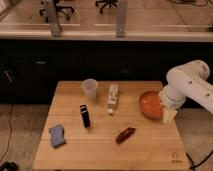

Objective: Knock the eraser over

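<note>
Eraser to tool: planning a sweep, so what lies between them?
Camera view: orange bowl beside the tool at right, then the white bar, then the eraser.

The white arm [187, 85] bends in from the right, its gripper [169, 116] pointing down, fingers apart, empty.

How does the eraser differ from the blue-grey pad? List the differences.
The eraser is black and stands upright; the blue-grey pad lies flat. The eraser is mid-table, the pad nearer the table's edge. Both rest on the wooden table, apart from the gripper beside the orange bowl.
</note>
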